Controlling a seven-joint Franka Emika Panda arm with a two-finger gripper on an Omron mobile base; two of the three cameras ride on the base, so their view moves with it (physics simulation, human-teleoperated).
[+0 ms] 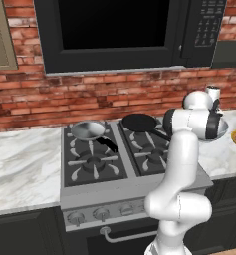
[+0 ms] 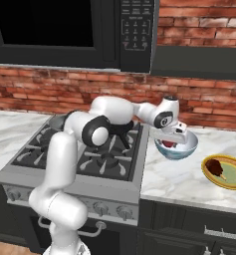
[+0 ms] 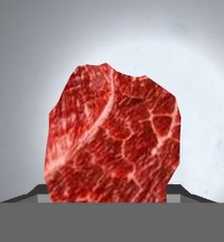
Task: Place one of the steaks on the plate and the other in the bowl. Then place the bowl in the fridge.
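Hand view: red steak (image 3: pixel 112 137) hides tool (image 3: pixel 108 191) fingertips.

The white arm reaches forward and to the right, wrist bent downward, its gripper (image 2: pixel 173 142) pointing down with the jaws closed on the red steak

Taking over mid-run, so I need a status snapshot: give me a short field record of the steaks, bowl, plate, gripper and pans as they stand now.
red steak: held in the gripper, at the bowl
brown steak: lying on the plate
bowl: on the marble counter, just right of the stove
plate: on the counter, right of the bowl
gripper: over the bowl, jaws closed on the red steak
pans: silver pan and black pan on the stove's rear burners
bowl to fridge: not yet done
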